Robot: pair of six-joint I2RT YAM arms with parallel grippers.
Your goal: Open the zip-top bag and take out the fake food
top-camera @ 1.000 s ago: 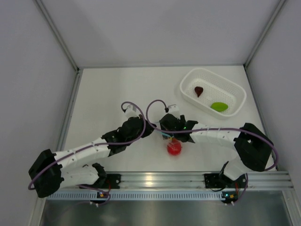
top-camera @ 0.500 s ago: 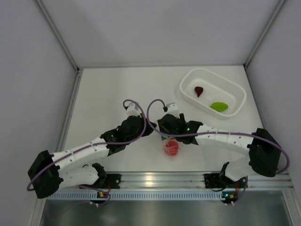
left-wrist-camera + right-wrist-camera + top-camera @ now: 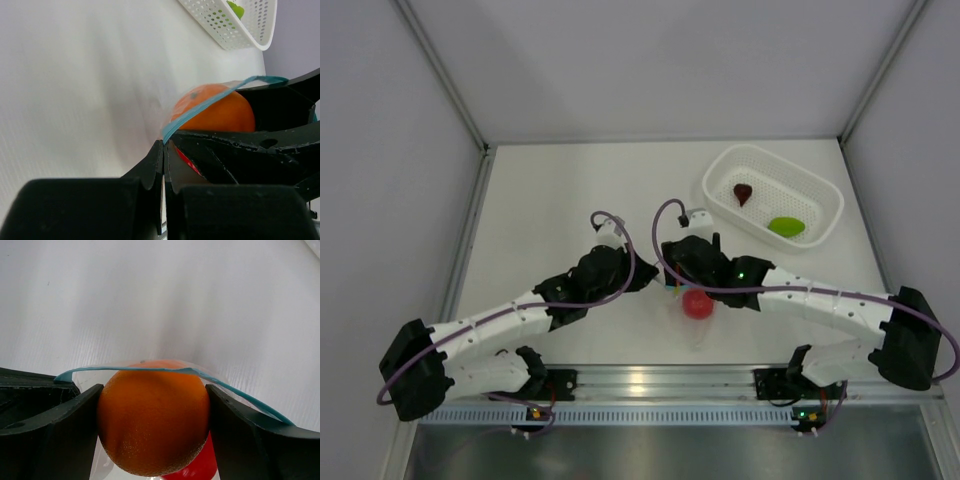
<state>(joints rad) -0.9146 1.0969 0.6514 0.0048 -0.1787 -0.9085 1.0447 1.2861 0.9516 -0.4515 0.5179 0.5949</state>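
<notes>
Orange is the piece in hand: our right gripper [image 3: 152,405] is clamped on the orange ball [image 3: 152,427] at the mouth of the bag [image 3: 698,330], near the middle of the table. Our left gripper [image 3: 163,155] is pinched tight on the bag's teal zip strip [image 3: 210,101]. The red ball [image 3: 697,303] appears to lie inside, beneath. The green piece [image 3: 785,227] and maroon piece [image 3: 743,192] lie in the basket [image 3: 832,212] at the far right corner. We judge ourselves mid-removal; next we should lift the orange ball clear of the strip and carry it to the basket, with the left holding the bag.
</notes>
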